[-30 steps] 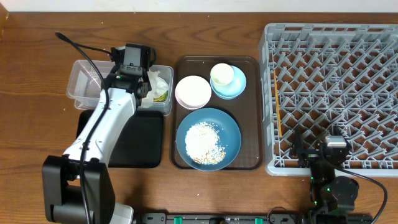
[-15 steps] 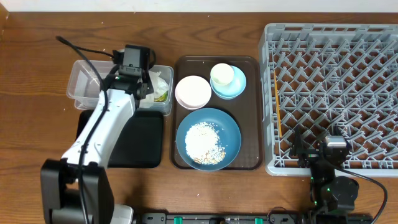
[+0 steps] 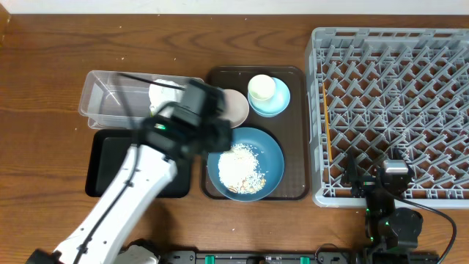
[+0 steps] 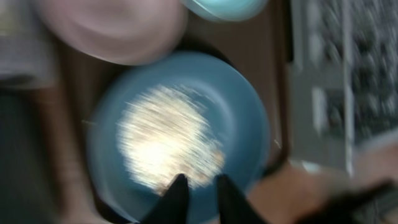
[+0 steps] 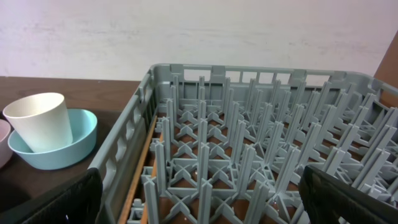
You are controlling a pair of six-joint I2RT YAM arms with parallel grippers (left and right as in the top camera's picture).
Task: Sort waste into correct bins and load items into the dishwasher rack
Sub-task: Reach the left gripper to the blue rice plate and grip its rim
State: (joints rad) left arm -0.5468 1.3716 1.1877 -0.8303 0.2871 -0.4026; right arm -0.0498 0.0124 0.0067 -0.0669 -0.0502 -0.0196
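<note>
The left hand is all but clenched, its two dark fingers a narrow gap apart with nothing between them. It hangs over the back-left rim of the dark-blue plate, just short of the heap of white rice-like grains. Both views of it are blurred, but the tips are well above the plate. The plate lies in the front half of the brown serving tray, at the middle of the desk. Behind it on the tray are the pinkish-white bowl and the cream cup, which stands in the light-blue dish. Toward the desk's left edge, the clear tub holds a crumpled white napkin, and the black tray lies just in front of the tub. The grey rack fills the right side of the desk, with chopsticks lying along its left wall. The right hand is released wide and empty at the rack's front edge. The step in hand looks like dealing with the rice and its plate. The fingers would need to part and take the plate by its rim. The plate should then stay level on the way to a bin, be tipped out, and go into the rack.
</note>
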